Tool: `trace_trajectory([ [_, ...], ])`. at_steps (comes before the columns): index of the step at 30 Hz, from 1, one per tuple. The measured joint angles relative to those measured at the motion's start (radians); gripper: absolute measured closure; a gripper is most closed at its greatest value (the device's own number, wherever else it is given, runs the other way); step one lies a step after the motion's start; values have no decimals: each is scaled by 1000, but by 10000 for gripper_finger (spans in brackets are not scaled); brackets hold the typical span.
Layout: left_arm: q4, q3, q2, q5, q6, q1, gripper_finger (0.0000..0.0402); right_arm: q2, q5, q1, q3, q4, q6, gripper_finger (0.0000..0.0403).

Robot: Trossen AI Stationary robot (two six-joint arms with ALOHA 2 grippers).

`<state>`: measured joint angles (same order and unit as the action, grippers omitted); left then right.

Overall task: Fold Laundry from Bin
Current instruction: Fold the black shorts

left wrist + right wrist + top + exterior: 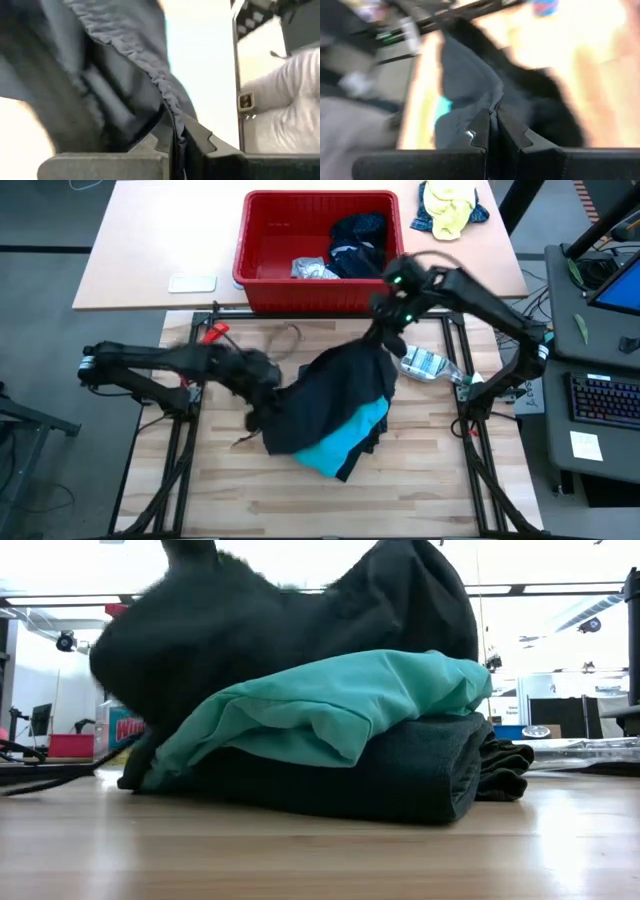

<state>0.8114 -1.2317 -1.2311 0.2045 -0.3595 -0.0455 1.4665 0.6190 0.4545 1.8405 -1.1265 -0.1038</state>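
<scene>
On the wooden table [420,490] before the red bin [262,270], I saw both the left gripper [262,385] and the right gripper [383,330] clamped on the black garment [325,395] above the turquoise garment [350,440].

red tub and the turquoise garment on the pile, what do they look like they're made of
The red rectangular tub: looks like moulded plastic, smooth walls and a rolled rim. The turquoise garment: thin, smooth fabric, possibly synthetic, draping in soft folds over a thicker dark folded garment.
</scene>
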Motion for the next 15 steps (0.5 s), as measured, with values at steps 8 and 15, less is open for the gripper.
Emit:
trace_trajectory([
  [8,286,-567,46,-421,79,-80,401,-28,-237,-1,347,21,-75,390],
  [15,212,-886,-24,-539,319,-110,401,-25,-402,-24,500,127,-165,390],
])
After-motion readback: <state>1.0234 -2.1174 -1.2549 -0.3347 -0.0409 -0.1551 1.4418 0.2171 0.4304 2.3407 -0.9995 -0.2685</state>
